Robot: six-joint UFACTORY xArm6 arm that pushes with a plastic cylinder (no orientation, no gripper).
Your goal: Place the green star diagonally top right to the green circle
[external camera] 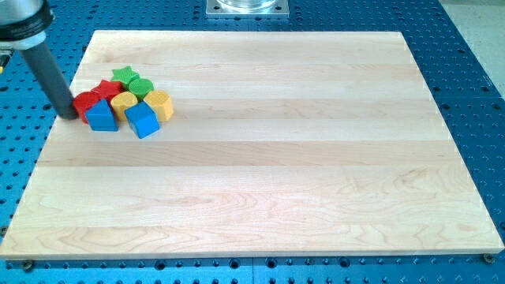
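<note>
The green star [124, 76] lies at the top of a tight cluster of blocks near the board's upper left. The green circle [140, 86] touches it on its lower right. My tip [69, 115] is at the cluster's left edge, against the red block [85, 103], left of and below the green star. The rod leans up to the view's top left.
The cluster also holds a red star-like block [106, 87], a yellow heart-like block [122, 102], a yellow hexagon-like block [159, 103], a blue triangular block [101, 117] and a blue cube [143, 120]. The wooden board [260, 158] lies on a blue perforated table.
</note>
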